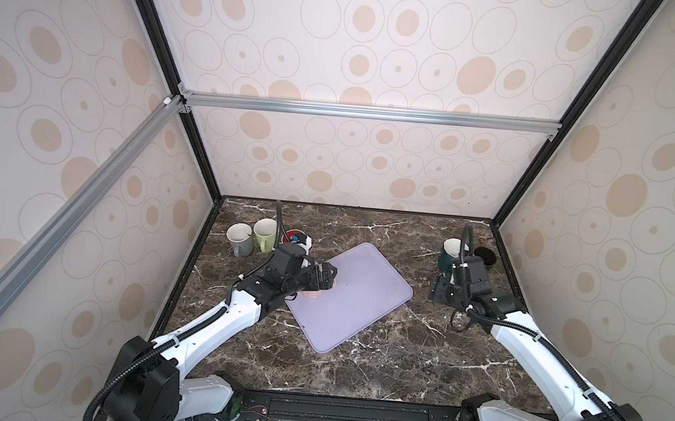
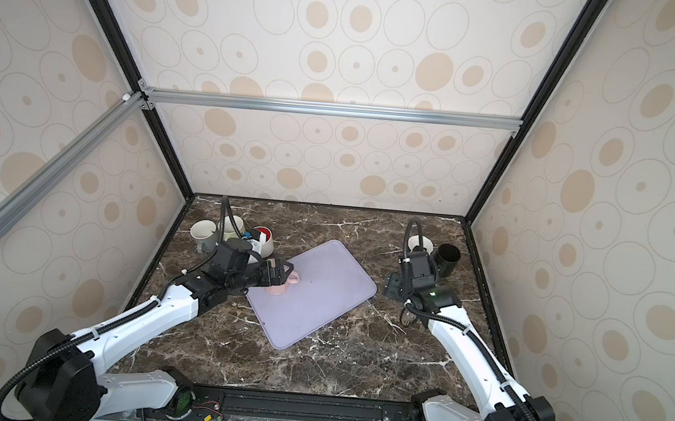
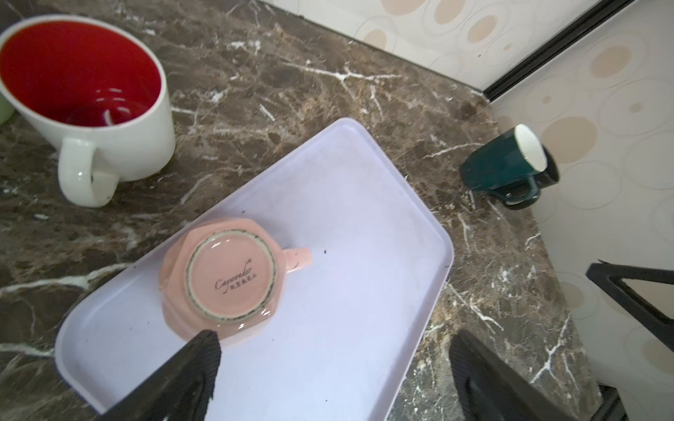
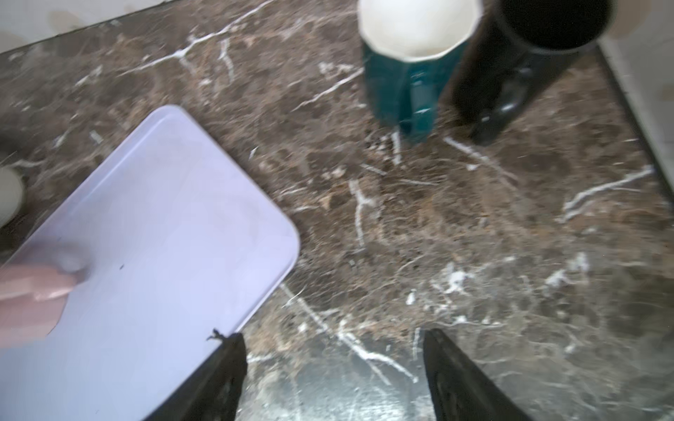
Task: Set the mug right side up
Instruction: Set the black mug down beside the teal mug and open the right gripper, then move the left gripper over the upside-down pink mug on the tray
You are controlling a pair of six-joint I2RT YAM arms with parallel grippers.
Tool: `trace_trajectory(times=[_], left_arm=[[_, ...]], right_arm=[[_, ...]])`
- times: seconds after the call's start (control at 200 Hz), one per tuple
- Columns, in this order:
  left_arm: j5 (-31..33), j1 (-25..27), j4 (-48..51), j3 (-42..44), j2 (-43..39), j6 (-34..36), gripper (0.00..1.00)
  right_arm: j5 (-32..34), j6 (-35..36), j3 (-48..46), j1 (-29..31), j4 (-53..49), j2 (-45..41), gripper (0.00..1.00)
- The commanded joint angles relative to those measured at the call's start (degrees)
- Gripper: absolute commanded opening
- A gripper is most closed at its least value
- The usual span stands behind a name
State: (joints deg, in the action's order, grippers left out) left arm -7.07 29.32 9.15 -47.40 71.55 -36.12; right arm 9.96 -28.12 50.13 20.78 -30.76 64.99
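A pink mug (image 3: 222, 277) stands upside down on the lavender tray (image 3: 346, 291), base up, with its handle toward the tray's middle. In both top views the mug (image 1: 314, 293) (image 2: 276, 289) is half hidden under my left gripper (image 1: 323, 277) (image 2: 280, 271). That gripper (image 3: 335, 339) is open wide, and its fingertips are still well above the mug with nothing between the fingers. My right gripper (image 4: 333, 337) (image 1: 439, 291) is open and empty over the bare marble, just off the tray's right corner (image 4: 255, 291).
A grey mug (image 1: 239, 238), a green mug (image 1: 265, 232) and a white mug with a red inside (image 3: 91, 91) stand upright at the back left. A teal mug (image 4: 408, 65) and a black mug (image 4: 529, 54) stand at the back right near the wall.
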Motion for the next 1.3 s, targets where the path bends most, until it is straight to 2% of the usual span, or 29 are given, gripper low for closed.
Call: trace_trajectory(times=[0.0, 0.065, 0.345, 0.655, 1.02, 1.295], left_arm=[[4.4, 0.2, 4.1, -3.4, 2.0, 1.9, 0.98], [6.5, 0.2, 5.3, -4.7, 4.0, 2.2, 0.98], [7.3, 0.3, 5.1, -7.7, 9.1, 2.4, 0.98], [5.9, 0.3, 4.2, -14.3, 17.2, 4.5, 0.98], [-0.8, 1.7, -1.8, -20.0, 25.3, 2.7, 0.98], [-1.9, 5.5, -1.2, -27.5, 32.1, 3.2, 0.98]], right_arm=[[-1.4, -3.9, -2.5, 3.7, 1.8, -1.0, 0.78], [-2.2, -3.6, -3.7, 4.5, 2.2, -1.6, 0.79], [-1.5, -4.1, -6.8, 4.5, 0.9, -5.4, 0.79], [0.0, -4.7, -9.7, 4.5, -1.0, -7.5, 0.79], [3.2, -6.1, -12.1, 4.6, -5.3, -13.7, 0.79], [3.6, -7.1, -14.3, 4.5, -7.3, -21.1, 0.82]])
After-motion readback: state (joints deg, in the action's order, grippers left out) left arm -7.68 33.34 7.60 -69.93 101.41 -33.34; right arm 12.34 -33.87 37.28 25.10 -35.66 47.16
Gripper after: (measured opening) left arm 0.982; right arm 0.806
